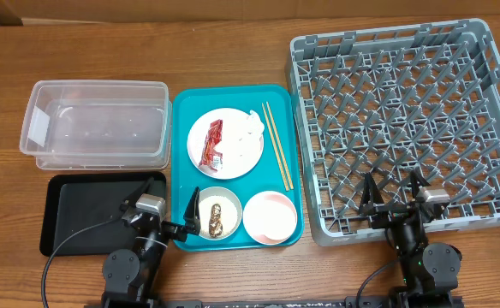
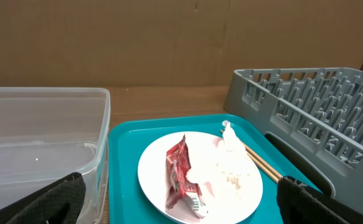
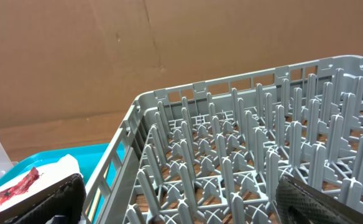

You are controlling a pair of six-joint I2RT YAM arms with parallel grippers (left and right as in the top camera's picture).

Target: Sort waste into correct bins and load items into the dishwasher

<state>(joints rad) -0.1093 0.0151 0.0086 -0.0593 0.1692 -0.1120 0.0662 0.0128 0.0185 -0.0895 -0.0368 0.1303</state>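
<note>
A white plate [image 1: 226, 144] on the teal tray carries a red wrapper [image 1: 211, 145] and a crumpled tissue [image 1: 248, 130]; two chopsticks [image 1: 276, 145] lie beside it. Nearer me, one bowl [image 1: 216, 204] holds a brown lump [image 1: 215, 218] and another bowl [image 1: 270, 216] is empty. My left gripper [image 1: 169, 204] hovers open at the tray's near left corner, the wrapper [image 2: 181, 174] and tissue [image 2: 231, 155] ahead of it. Over the near edge of the grey dish rack [image 1: 408, 128], my right gripper [image 1: 394, 192] stands open with nothing held, pegs [image 3: 243, 149] ahead.
The clear tub [image 1: 96, 124] sits left of the teal tray [image 1: 181, 171], with the flat black tray [image 1: 87, 214] in front of it. The rack wall [image 2: 318, 118] rises right of the teal tray. A cardboard wall backs the table.
</note>
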